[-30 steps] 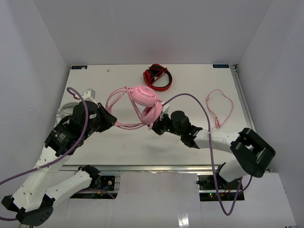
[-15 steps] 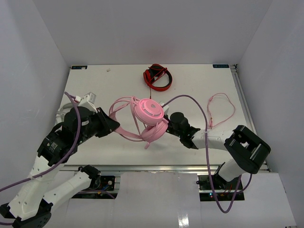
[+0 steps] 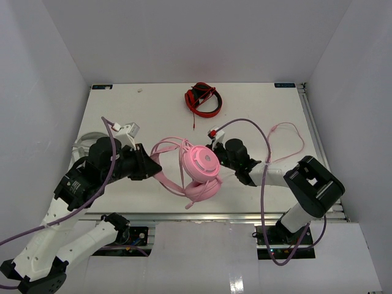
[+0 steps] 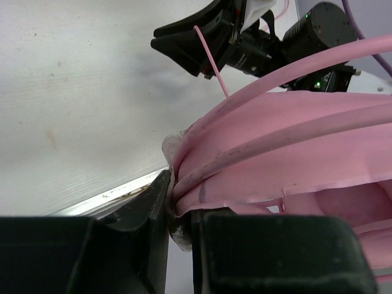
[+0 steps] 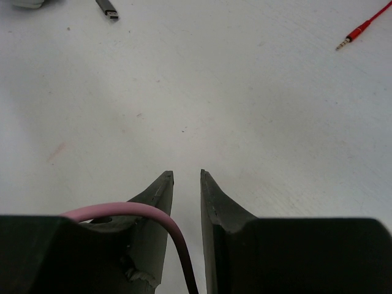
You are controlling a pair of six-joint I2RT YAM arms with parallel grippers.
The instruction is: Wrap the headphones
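Note:
The pale pink headphones (image 3: pixel 202 164) hang above the table near its front middle, one round ear cup over the other. My left gripper (image 3: pixel 149 167) is shut on the pink headband (image 4: pixel 245 159), which is pinched between its fingers with cable turns lying along it. My right gripper (image 3: pixel 215 149) sits just right of the upper ear cup. The thin pink cable (image 5: pixel 153 214) runs down between its nearly closed fingers (image 5: pixel 214 202) and shows leaving it in the left wrist view (image 4: pixel 211 61). The cable's slack lies in a loop (image 3: pixel 288 138) at the right.
Red-and-black headphones (image 3: pixel 204 101) lie at the back middle; their red plug (image 5: pixel 358 33) shows on the table. Light grey-white headphones (image 3: pixel 82 144) lie at the left edge, partly behind my left arm. A small dark stick (image 5: pixel 107 9) lies beyond my right gripper.
My left gripper has carried the headphones right and toward the front edge, turning them. My right gripper has shifted back and slightly right beside the ear cup. The cable loop has shifted.

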